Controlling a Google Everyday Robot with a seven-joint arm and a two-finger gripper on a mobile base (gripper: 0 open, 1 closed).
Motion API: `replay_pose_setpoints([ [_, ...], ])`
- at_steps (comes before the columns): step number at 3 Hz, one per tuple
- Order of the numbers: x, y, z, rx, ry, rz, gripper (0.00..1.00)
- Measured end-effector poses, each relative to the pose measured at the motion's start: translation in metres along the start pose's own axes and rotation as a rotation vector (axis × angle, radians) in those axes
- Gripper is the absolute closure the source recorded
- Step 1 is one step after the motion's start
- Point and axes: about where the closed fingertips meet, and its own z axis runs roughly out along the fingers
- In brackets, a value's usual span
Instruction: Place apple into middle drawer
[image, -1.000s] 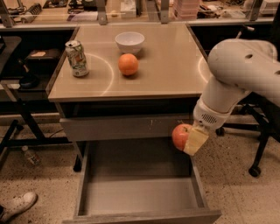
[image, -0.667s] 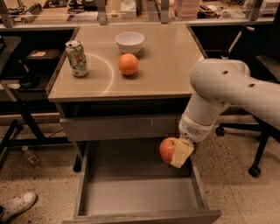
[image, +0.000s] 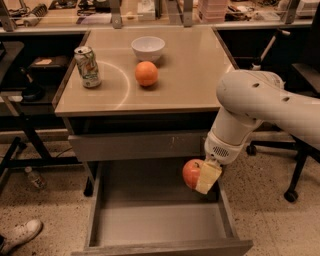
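The red apple (image: 191, 173) is held in my gripper (image: 198, 178), which is shut on it; one pale finger (image: 208, 178) shows on its right side. The apple hangs above the back right part of the middle drawer (image: 160, 222), which is pulled out, with a bare grey floor. My white arm (image: 250, 107) reaches in from the right, over the drawer's right wall.
The closed drawer with a scratched front (image: 140, 145) sits just above. On the cabinet top stand an orange (image: 146, 73), a white bowl (image: 148, 48) and a can (image: 87, 66). A chair base (image: 292, 192) is to the right; a shoe (image: 20, 234) and a bottle (image: 34, 177) lie on the floor to the left.
My arm has swung left and slightly down with the apple, from beside the cabinet's right edge to above the right part of the open drawer.
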Motion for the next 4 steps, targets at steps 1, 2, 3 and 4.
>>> replay_pose_setpoints([
  [1,-0.011,-0.001,0.044,-0.057,-0.025,0.017,1.00],
  [2,-0.029,-0.012,0.091,-0.099,-0.057,0.047,1.00],
  [3,-0.035,-0.020,0.131,-0.140,-0.069,0.085,1.00],
  [4,-0.035,-0.020,0.131,-0.140,-0.070,0.085,1.00],
])
